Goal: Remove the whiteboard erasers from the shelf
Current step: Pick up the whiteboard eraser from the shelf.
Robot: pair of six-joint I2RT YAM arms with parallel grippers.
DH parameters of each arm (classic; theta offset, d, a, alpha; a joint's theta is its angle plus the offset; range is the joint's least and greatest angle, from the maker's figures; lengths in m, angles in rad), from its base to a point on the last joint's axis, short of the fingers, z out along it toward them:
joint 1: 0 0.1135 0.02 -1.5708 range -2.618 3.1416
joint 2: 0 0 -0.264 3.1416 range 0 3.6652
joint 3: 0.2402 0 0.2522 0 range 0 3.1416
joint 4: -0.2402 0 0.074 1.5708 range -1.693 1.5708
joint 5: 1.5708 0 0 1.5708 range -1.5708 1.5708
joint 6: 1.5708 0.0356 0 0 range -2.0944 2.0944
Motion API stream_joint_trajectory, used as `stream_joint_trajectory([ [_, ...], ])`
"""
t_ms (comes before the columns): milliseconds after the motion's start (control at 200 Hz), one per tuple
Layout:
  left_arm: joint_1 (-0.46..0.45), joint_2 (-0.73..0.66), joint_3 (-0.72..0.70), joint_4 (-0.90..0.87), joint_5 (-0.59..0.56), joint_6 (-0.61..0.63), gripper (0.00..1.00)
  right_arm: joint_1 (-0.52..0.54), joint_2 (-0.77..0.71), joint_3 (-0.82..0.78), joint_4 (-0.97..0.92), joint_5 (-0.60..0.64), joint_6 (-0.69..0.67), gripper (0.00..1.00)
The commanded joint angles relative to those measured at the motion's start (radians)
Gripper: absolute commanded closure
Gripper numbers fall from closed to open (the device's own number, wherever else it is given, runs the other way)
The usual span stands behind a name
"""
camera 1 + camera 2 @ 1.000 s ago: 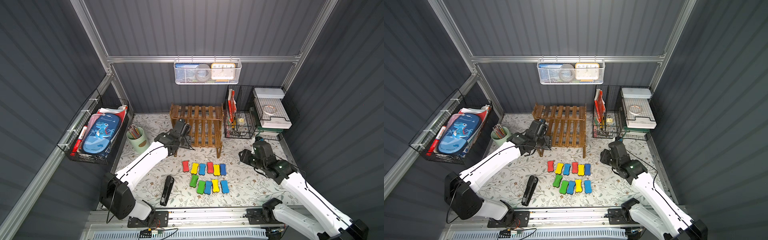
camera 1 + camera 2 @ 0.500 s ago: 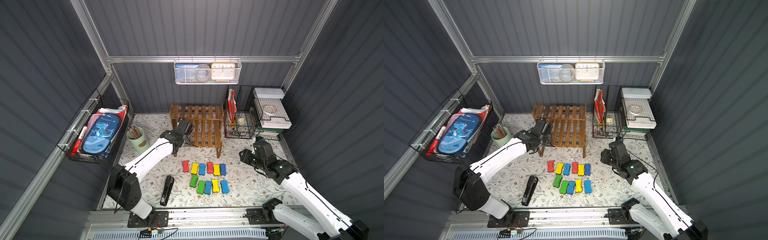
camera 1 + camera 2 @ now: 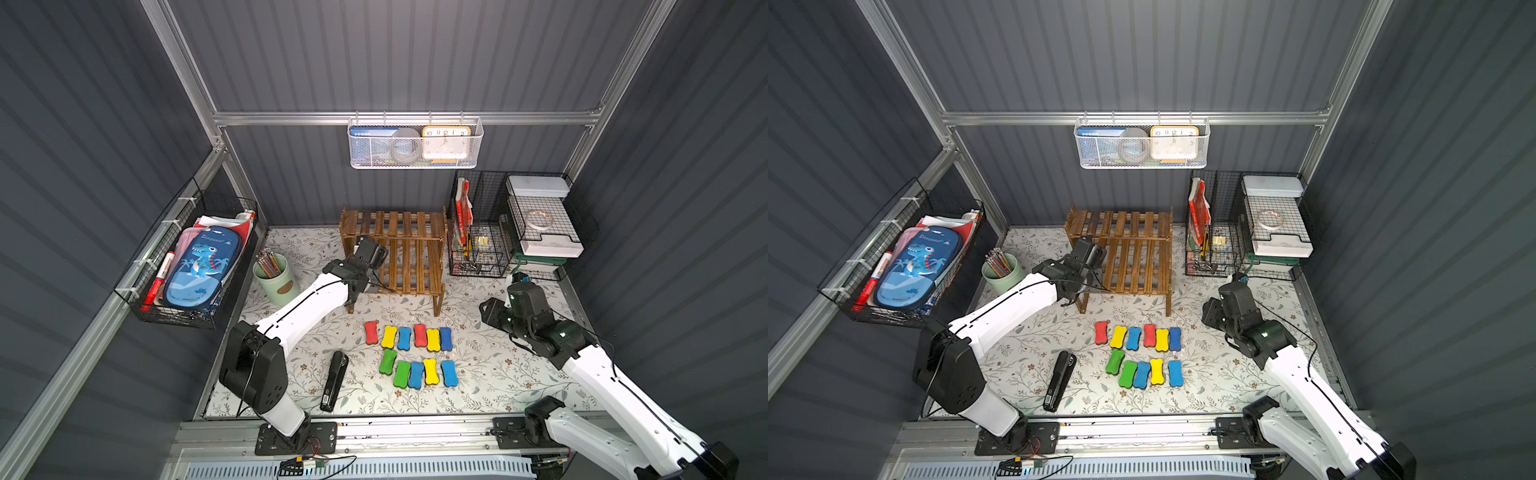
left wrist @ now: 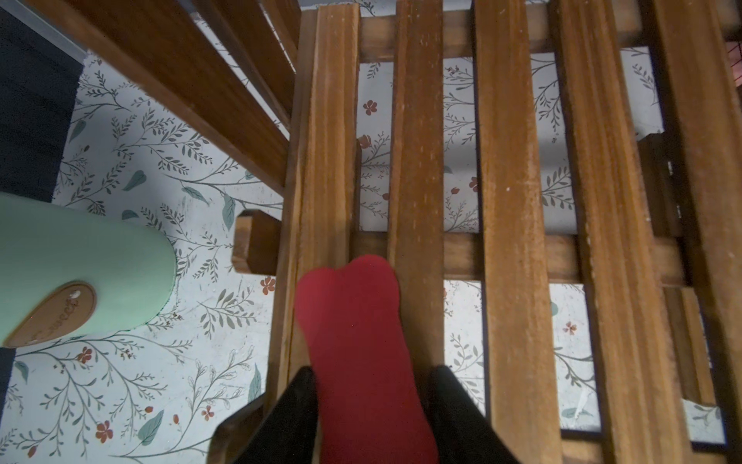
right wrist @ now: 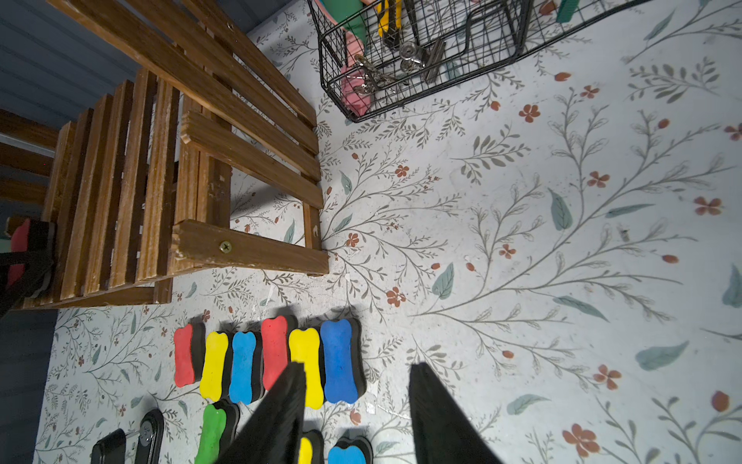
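Red foam filled the gap between my left gripper's (image 4: pixel 371 369) black fingers (image 4: pixel 289 409), which were closing on both long sides of the red eraser (image 4: pixel 353 341). It lay lengthwise across the end slats of the lower tier of the wooden shelf (image 4: pixel 514 201), on the side nearest the mint-green pencil cup (image 3: pixel 276 282). Eleven other erasers (image 3: pixel 432 340) sat in two rows on the floral table covering (image 3: pixel 498 365) in front of the shelf, with a black stapler (image 3: pixel 334 380) beside them. My right gripper (image 5: pixel 355 365) hung to the right of those rows, its jaws apart and empty, well clear of the shelf. Both top views showed my left arm reaching across to the shelf's left end.
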Motion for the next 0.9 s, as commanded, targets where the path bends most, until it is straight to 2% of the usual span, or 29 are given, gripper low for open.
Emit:
stream_joint_trajectory([
  [0,0.008,0.01,0.019,-0.007,0.011,0.008,0.57,-0.007,-0.012,0.015,-0.013,0.012,-0.011,0.53],
  [235,0.004,-0.097,0.046,-0.032,0.032,0.021,0.59,-0.007,-0.014,0.015,-0.013,0.012,-0.008,0.53],
  [380,-0.064,-0.221,-0.022,-0.077,0.029,-0.015,0.59,-0.008,-0.014,0.014,-0.008,0.01,-0.007,0.53],
  [515,-0.189,-0.319,-0.123,-0.158,-0.019,-0.135,0.6,-0.009,-0.011,0.011,-0.002,0.003,-0.004,0.53],
  [730,-0.402,-0.408,-0.341,-0.167,-0.003,-0.416,0.62,-0.013,-0.009,0.01,0.006,-0.003,-0.001,0.53],
  [895,-0.45,-0.389,-0.464,-0.109,0.051,-0.528,0.62,-0.013,-0.009,0.009,0.007,-0.005,-0.001,0.53],
])
